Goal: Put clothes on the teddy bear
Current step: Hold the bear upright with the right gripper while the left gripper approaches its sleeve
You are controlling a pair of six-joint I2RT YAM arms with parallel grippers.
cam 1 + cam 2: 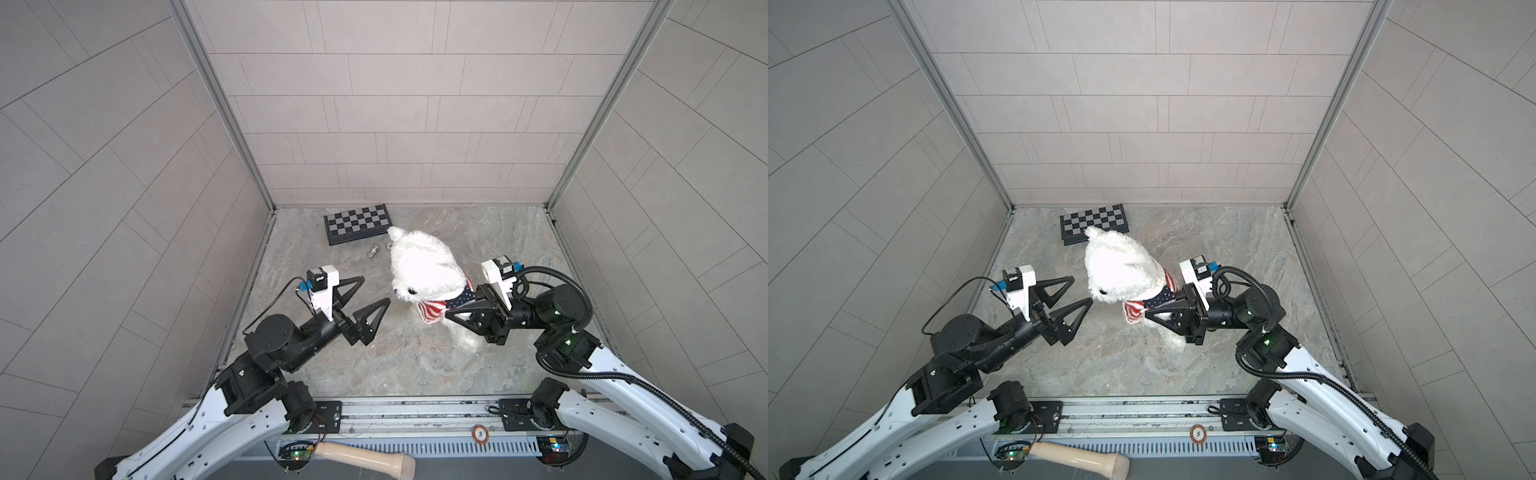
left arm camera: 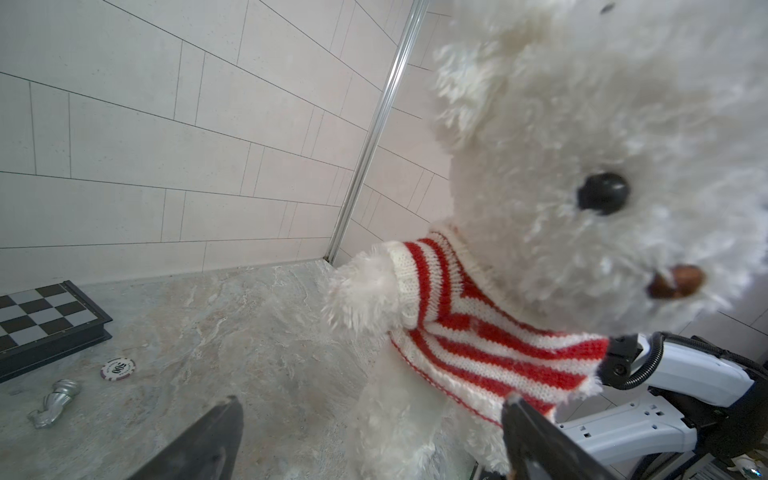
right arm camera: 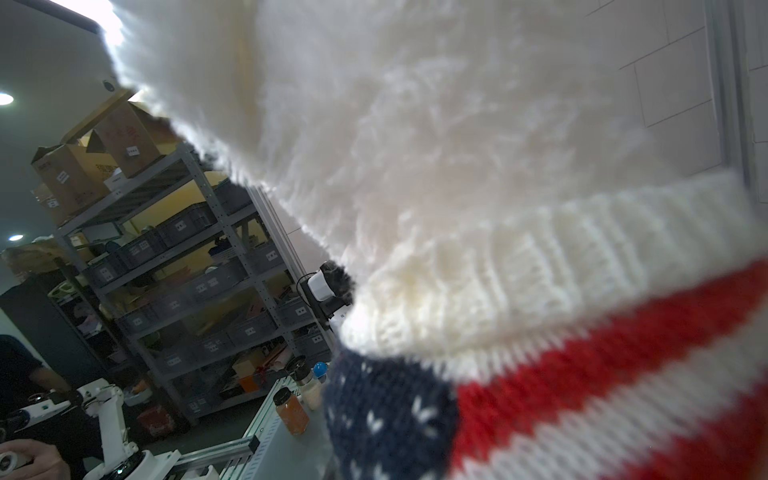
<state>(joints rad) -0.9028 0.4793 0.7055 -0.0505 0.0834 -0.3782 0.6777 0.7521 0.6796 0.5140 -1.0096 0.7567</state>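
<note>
The teddy bear [image 1: 419,266] [image 1: 1121,266] is held upright mid-table, a fluffy white plush with a black eye and a brown nose [image 2: 582,145] [image 3: 415,124]. It wears a red-and-white striped sweater [image 1: 432,309] [image 1: 1136,309] [image 2: 478,336] with a navy starred patch [image 3: 395,415]; one furry arm pokes out of a sleeve. My right gripper [image 1: 457,311] [image 1: 1156,311] is shut on the sweater at the bear's side, and its fingers are hidden in the right wrist view. Just left of the bear's face, my left gripper [image 1: 375,288] [image 1: 1082,288] [image 2: 372,401] stands open with nothing held.
A folded chessboard [image 1: 357,222] [image 1: 1094,222] [image 2: 41,320] lies at the back, behind the bear. A silver chess piece [image 1: 372,250] [image 2: 54,403] and a poker chip [image 2: 118,369] lie next to it. Tiled walls enclose three sides. A wooden handle [image 1: 365,457] lies beyond the front rail.
</note>
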